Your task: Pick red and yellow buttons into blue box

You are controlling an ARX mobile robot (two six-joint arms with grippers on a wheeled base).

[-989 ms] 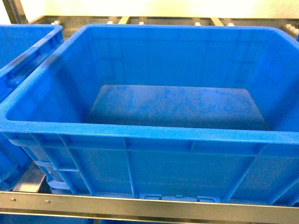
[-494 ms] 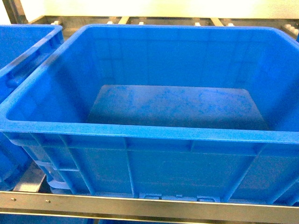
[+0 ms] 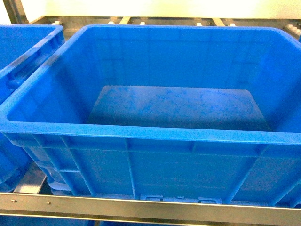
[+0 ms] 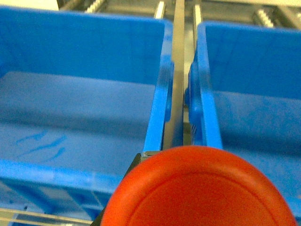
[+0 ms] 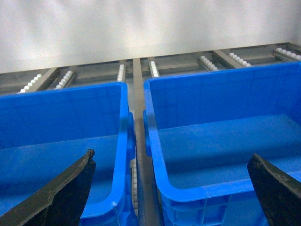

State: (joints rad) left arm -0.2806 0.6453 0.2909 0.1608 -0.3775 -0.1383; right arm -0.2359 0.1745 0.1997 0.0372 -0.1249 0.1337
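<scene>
The blue box (image 3: 141, 133) fills the head view, and its scuffed floor (image 3: 178, 107) is bare. No gripper shows in that view. In the left wrist view the red button's round cap (image 4: 197, 193) fills the bottom of the frame, right in front of the camera. It hangs above the gap between two blue crates, with my left gripper shut on it and the fingers hidden behind the cap. The right gripper (image 5: 171, 157) is open and holds nothing; its dark fingers (image 5: 70, 188) stand wide apart above two crate rims. The yellow button is out of view.
A second blue crate (image 3: 28, 52) stands left of the box. A metal rail (image 3: 141, 209) runs along the front edge. A grey divider bar (image 4: 178, 70) runs between the crates, and roller tracks (image 5: 66, 80) lie behind them. I cannot tell which crate in the wrist views is the box.
</scene>
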